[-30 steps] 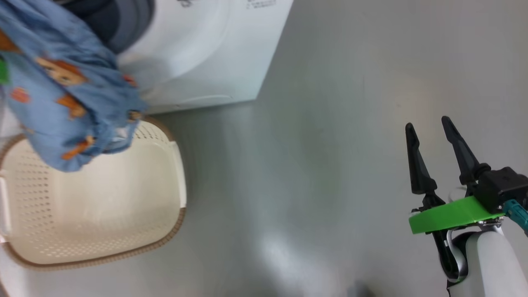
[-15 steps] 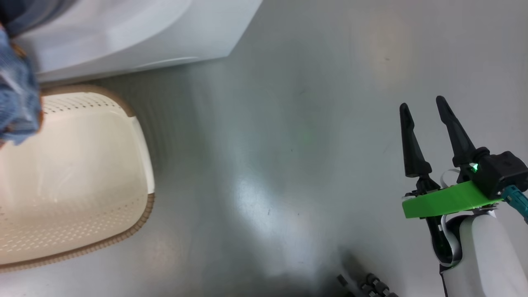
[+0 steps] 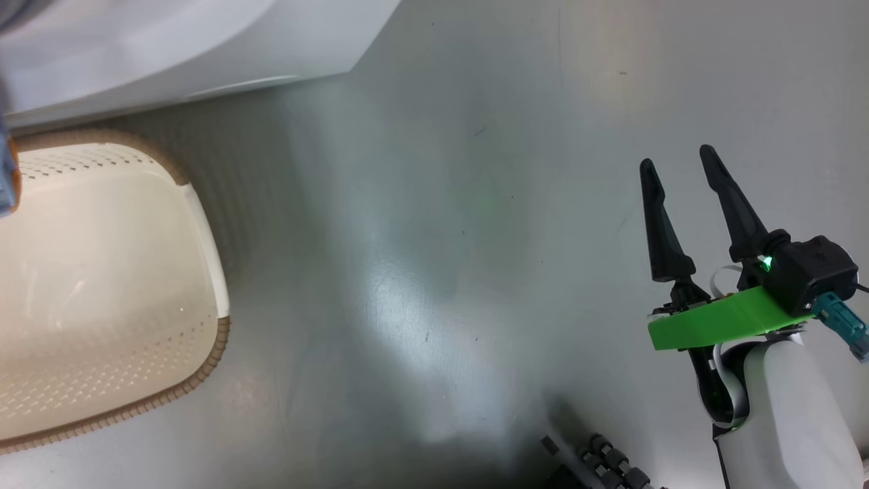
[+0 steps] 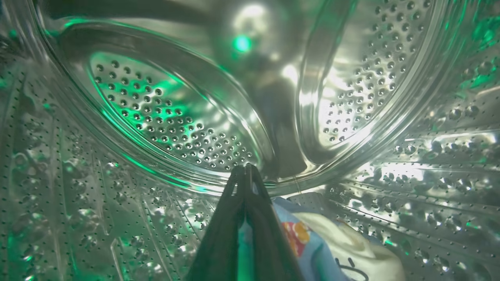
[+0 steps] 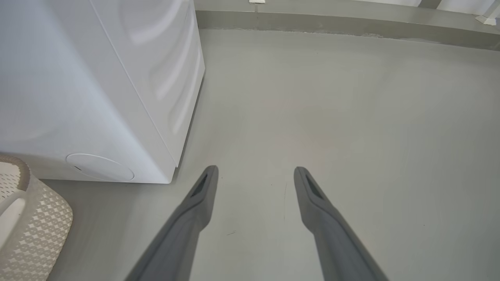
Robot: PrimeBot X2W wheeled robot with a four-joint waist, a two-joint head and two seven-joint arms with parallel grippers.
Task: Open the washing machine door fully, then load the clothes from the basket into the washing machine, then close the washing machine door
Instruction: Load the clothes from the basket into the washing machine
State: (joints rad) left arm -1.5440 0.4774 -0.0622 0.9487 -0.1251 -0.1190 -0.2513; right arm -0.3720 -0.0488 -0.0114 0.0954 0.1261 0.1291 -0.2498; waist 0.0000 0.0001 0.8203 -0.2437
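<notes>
Handling the clothes [image 4: 312, 249] shd be easy on weight: thin, light, floppy fabric, nothing fragile, but it drapes & snags, so a pinch on a bunched fold prob. holds better than one loose edge. Left pincer [image 4: 247, 168] is deep inside the drum [image 4: 168, 117] of the washing machine [image 3: 170, 47], fingers pressed together w/ a strip of light blue cloth showing btwn them, so it looks clamped on the blue garment. The rest of that fabric, orange print incl., spills to the lower right beside a cream piece [image 4: 351, 242] lying on the drum wall. Steel is slick & perforated, so cloth shd slide off once let go, tho a hem could catch on a finger. Right pincer [image 3: 675, 157] hangs wide apart, holding nothing, over the floor [image 3: 441, 272], well apart from the basket [image 3: 210, 353]. Basket inside looks bare as far as seen; part is cut off at the edge. Floor is smooth, grey, glossy w/ glare patches. Machine's round cap [image 5: 99, 167] sits low nr the basket; a grey skirting [image 5: 332, 23] runs along the far wall
</notes>
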